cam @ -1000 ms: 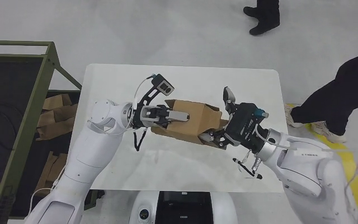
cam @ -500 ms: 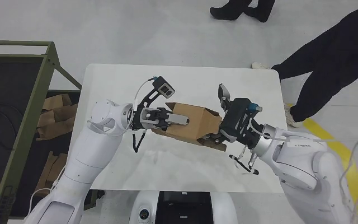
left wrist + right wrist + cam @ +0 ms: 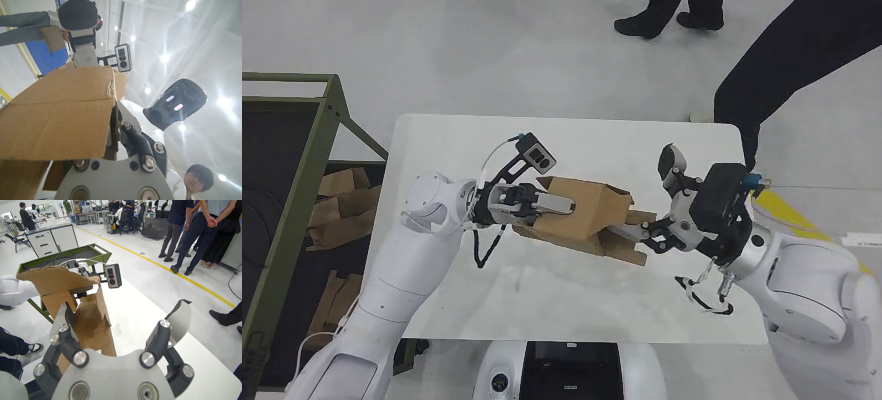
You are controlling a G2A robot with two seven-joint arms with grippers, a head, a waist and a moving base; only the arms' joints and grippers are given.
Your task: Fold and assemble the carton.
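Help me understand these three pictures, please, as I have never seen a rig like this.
This is a two-armed robot working at a white table. The top view looks down from a camera above the arms. The other two pictures come from a camera on each wrist, so each shows its own gripper up close. A brown carton, partly unfolded, is at the middle of the table. The left gripper is shut on one of its walls. The right gripper is open at the carton's open end, one finger close to a flap. Beside the table stands a green cart with flat cardboard by it.
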